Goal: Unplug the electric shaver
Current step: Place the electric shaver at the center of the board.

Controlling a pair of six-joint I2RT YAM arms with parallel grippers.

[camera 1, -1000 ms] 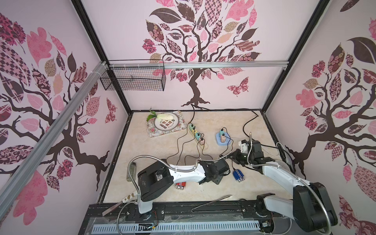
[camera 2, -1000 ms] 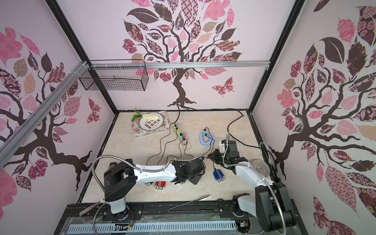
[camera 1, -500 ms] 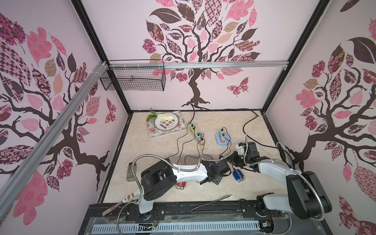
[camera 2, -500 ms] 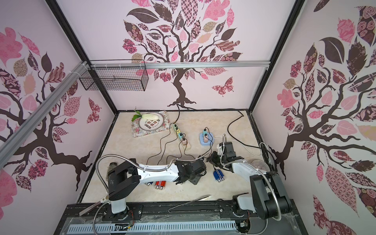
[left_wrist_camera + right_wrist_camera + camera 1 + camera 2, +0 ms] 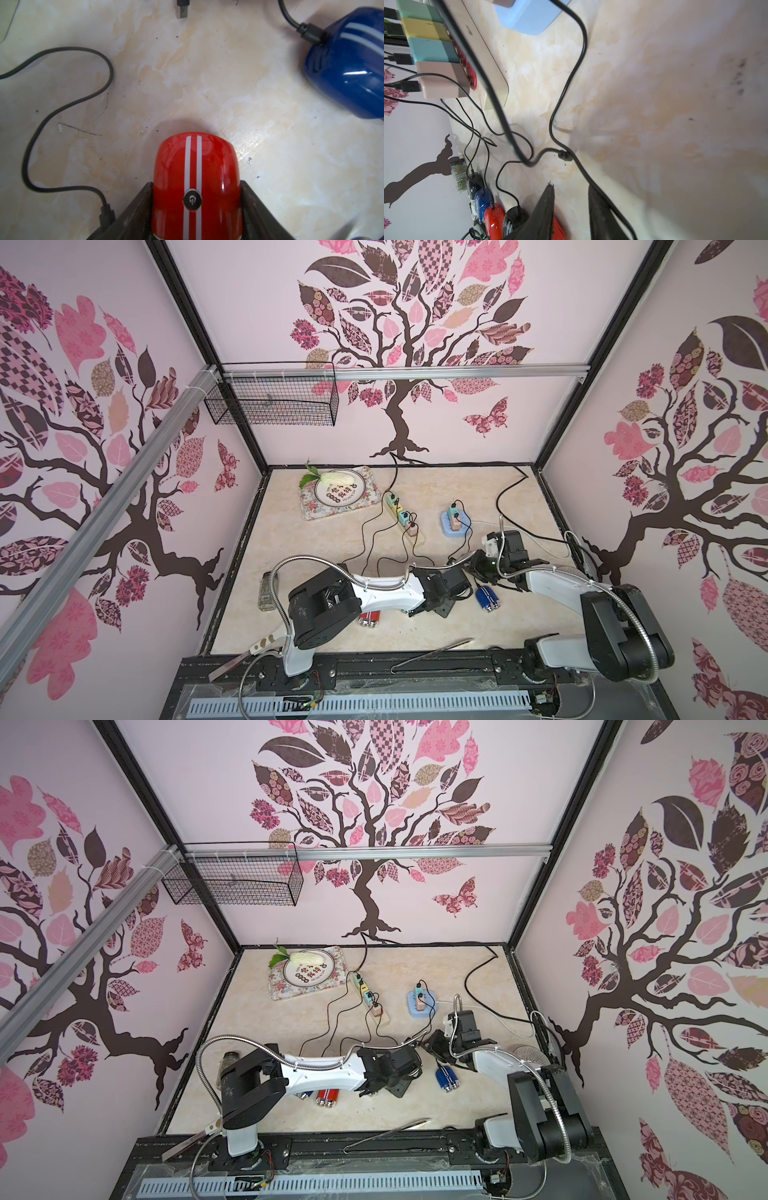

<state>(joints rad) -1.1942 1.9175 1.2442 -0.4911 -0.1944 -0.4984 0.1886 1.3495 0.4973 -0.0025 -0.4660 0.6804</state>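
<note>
While both arms reach in low over the tabletop [image 5: 299, 547], their claws sit close together, right of centre and toward the lower part of the frame in both top views.

Left claw [image 5: 196, 183]: black fingers [image 5: 143, 207] lie against both flanks of the red shaver [image 5: 209, 158], pinching it. The shaver lies flat on the tabletop, white stripes and round button facing up. From above it is hidden under that claw [image 5: 444, 603].

A loose plug [image 5: 182, 11] lies on the tabletop beyond the shaver's rounded end, well apart from it.

Right claw [image 5: 570, 187]: fingers spread, bare tabletop showing in the gap. A black cable [image 5: 566, 93] runs past one finger; whether it touches, I cannot tell.

A blue shaver [image 5: 487, 599] lies just below the right claw in both top views, a cord [image 5: 309, 34] plugged into its end.

The power strip [image 5: 405, 522] sits above the claws, toward mid-frame.
</note>
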